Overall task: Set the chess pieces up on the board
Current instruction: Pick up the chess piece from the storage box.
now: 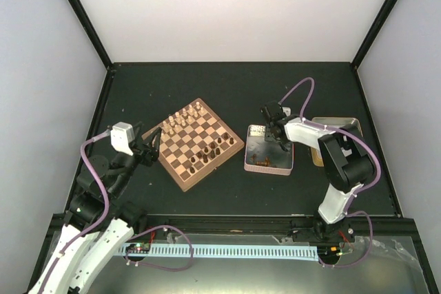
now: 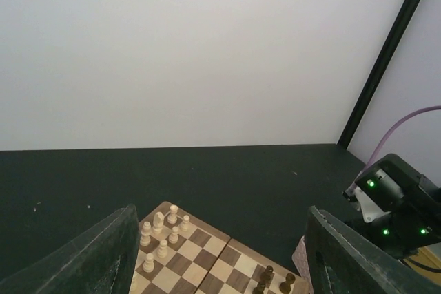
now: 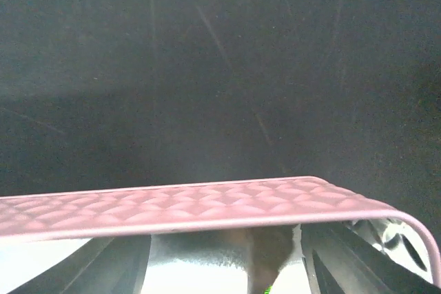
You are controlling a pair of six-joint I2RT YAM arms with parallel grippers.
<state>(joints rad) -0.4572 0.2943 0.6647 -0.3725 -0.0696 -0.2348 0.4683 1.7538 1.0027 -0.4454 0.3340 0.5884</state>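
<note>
The board (image 1: 185,158) lies left of centre, turned diagonally. Several dark chess pieces (image 1: 212,149) stand on its near right part, and cream pieces (image 1: 182,118) fill its far corner. More dark pieces (image 1: 265,160) lie in the silvery tin (image 1: 253,144). My left gripper (image 1: 153,147) is open and empty at the board's left edge; its wrist view shows the board (image 2: 207,259), a few dark pieces (image 2: 275,279) and both fingers (image 2: 103,256) wide apart. My right gripper (image 1: 280,135) reaches into the tin. Its wrist view shows the tin's pink rim (image 3: 207,204) and a blurred dark shape (image 3: 272,249) between open fingers (image 3: 358,266).
A tan tray (image 1: 344,125) sits at the right, behind my right arm. The black table is ringed by black posts and white walls. My right arm's wrist (image 2: 396,204) shows at the right of the left wrist view.
</note>
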